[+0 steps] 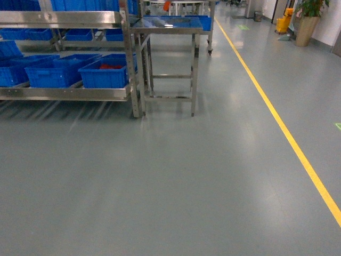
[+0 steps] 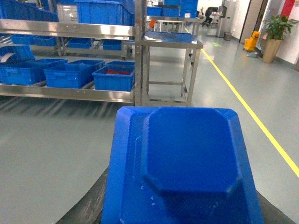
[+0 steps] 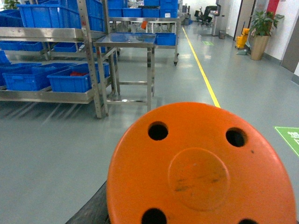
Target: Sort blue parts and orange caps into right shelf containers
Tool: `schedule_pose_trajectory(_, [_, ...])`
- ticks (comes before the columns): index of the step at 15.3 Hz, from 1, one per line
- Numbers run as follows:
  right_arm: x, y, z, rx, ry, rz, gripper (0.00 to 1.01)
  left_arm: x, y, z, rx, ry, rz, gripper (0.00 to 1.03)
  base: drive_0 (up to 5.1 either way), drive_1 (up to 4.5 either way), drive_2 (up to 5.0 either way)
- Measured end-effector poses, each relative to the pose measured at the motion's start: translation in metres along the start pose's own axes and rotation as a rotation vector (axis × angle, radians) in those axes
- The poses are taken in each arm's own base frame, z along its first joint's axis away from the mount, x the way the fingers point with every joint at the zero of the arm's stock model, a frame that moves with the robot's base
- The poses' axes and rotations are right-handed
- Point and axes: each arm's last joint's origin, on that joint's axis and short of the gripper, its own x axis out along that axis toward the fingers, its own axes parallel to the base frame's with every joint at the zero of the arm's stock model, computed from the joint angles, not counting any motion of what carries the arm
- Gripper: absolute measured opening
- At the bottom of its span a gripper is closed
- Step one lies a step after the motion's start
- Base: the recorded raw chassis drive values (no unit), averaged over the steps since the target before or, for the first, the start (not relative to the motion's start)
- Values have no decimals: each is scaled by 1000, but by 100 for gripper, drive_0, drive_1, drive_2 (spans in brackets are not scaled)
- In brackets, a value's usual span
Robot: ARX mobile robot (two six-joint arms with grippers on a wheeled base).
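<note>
Two loads ride with me: a blue part [image 2: 187, 158] fills the near left wrist view and an orange cap [image 3: 201, 163] fills the right one. Each end effector is clamped on its load. The shelf [image 1: 64, 93] stands far left, its blue containers [image 1: 109, 74] on the low level, a steel bench [image 1: 168, 26] just right of it. I judge the risk is clipping the bench legs while driving in, or shaking a part loose.
</note>
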Motion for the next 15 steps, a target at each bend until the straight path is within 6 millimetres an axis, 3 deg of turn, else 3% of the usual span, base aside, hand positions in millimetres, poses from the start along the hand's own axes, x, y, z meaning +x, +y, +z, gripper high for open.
schedule_pose_trajectory(15, [0,0,0,0,2,0,44,0,0,0,0,3,-1,41,-3,427,-433])
